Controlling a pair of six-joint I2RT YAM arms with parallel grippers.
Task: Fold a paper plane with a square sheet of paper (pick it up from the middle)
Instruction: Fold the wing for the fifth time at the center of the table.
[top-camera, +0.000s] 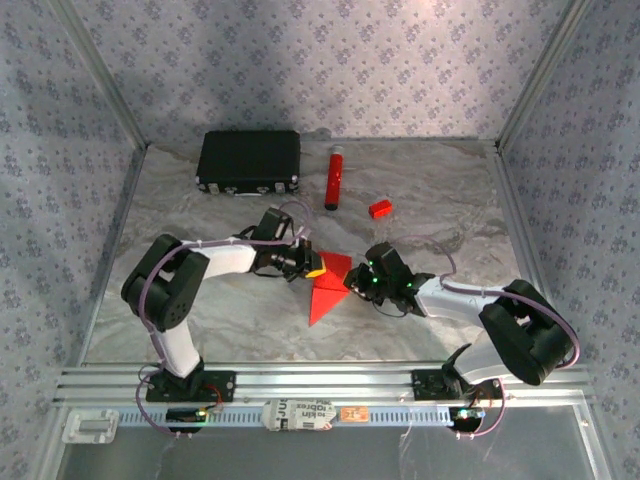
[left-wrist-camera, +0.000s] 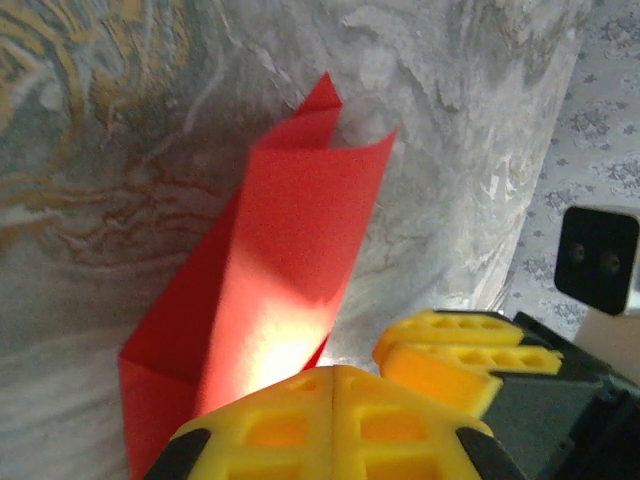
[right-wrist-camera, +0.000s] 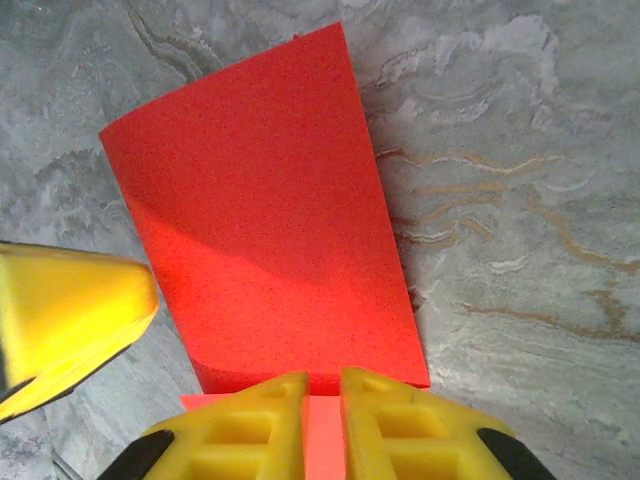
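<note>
The square sheet of paper (top-camera: 326, 285) lies partly folded mid-bench between both arms. The left gripper (left-wrist-camera: 333, 385) is shut beside its raised flap, while the right gripper (right-wrist-camera: 322, 385) is at the opposite edge, jaws barely parted. The crease will likely come out clean only if both keep the edges aligned and press flat.

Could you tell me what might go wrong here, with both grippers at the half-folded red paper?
The left gripper and right gripper are both at the thin red paper sheet; snagging it could tear it. The raised flap stands curved and uncreased, so it may spring back or crease crookedly.
</note>
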